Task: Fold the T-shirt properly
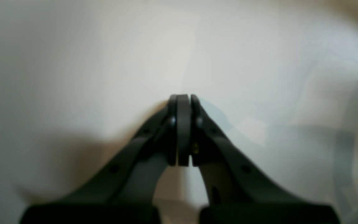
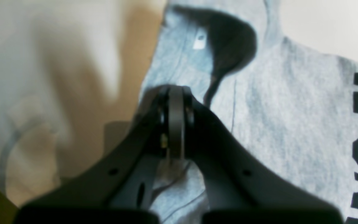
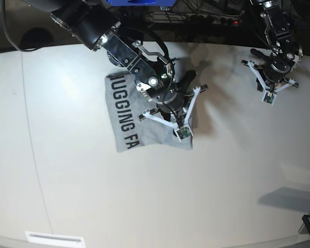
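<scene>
While the T-shirt (image 3: 139, 121) lies partly folded on the table (image 3: 93, 196), right gripper (image 2: 176, 93) sits over it, jaws pressed together, holding a pinch of it. Left gripper (image 1: 183, 99) likewise pressed together, clear of cloth. Next: likely shift the shirt toward the back right.

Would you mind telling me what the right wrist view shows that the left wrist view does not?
Only the right wrist view shows the T-shirt: grey fabric, its dark neck opening with a small white label, and black lettering at the right edge. The right gripper sits over it, fingers pressed together.

Only the left wrist view shows the left gripper, fingers likewise together, against a blurred pale surface with no shirt visible.

Both share a shut gripper filling the lower frame and the light table.
</scene>
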Available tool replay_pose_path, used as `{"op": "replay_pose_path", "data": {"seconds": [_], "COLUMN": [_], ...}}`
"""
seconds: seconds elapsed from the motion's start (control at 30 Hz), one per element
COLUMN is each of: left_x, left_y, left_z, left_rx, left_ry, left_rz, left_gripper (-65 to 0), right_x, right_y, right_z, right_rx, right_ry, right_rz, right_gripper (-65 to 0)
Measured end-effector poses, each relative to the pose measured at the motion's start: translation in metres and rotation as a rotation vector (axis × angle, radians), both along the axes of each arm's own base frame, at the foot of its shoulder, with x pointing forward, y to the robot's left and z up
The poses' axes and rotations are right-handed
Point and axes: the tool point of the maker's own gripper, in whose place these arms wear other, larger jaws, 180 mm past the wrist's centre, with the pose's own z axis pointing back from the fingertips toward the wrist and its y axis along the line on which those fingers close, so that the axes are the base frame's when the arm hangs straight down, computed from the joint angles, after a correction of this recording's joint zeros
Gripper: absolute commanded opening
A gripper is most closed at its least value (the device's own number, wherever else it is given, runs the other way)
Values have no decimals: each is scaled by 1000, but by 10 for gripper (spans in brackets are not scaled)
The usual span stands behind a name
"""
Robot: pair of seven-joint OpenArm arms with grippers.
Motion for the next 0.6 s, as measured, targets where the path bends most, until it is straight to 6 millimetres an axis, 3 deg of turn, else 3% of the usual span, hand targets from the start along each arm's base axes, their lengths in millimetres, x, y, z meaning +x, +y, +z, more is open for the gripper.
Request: {"op": "replay_pose_path", "data": {"seconds": [0.17,0.33,0.53,0.6], "left_x": [1,1,1,1], "left_y": [0,0,0,0], "left_z": [0,1,0,0], "left_rx": [0,0,0,-1], "left_ry": [-2,-2,-2,-2], "left_rz": [0,0,0,1], "left_gripper": [-650,-650,-650,-650], "right_x": [-8,-28,-34,-39], "right_y": [4,25,26,28], "right_z": [-20,-29,-29,-18], "right_rx": [-43,-57,-75,-61], "right_ry": [28,19,27,37], "right_rz": [19,105,126,138], "right_gripper": [-649,-649,-649,-649]}}
